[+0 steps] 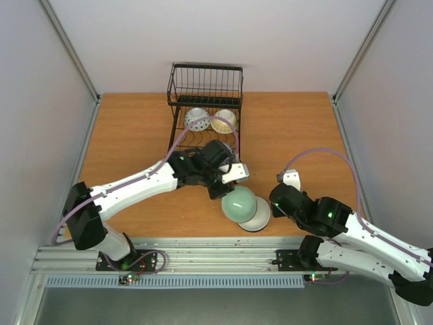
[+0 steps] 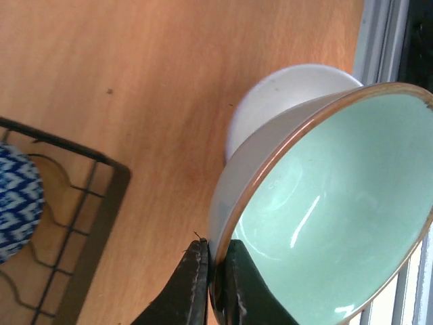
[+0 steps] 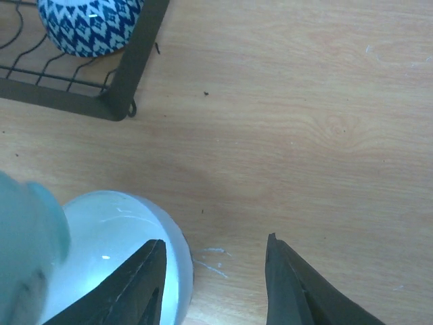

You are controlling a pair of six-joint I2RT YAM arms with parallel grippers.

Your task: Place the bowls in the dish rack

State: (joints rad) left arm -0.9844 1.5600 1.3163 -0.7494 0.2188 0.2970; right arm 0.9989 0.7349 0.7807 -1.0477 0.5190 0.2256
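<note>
I hold the round celadon-green ceramic bowl (image 2: 325, 210) by its rim in my left pincer (image 2: 216, 249); right pincer (image 3: 215, 241) half-open, empty. Next: black wire dish rack (image 1: 205, 66), twelve o'clock.

Bowls we see only partly
The right wrist gives us the celadon-green round ceramic bowl (image 3: 27, 250) as an edge blur and crops the blue-and-white patterned round bowl (image 3: 88, 24); from above, green half hides the plain white round bowl (image 1: 262, 220).
</note>
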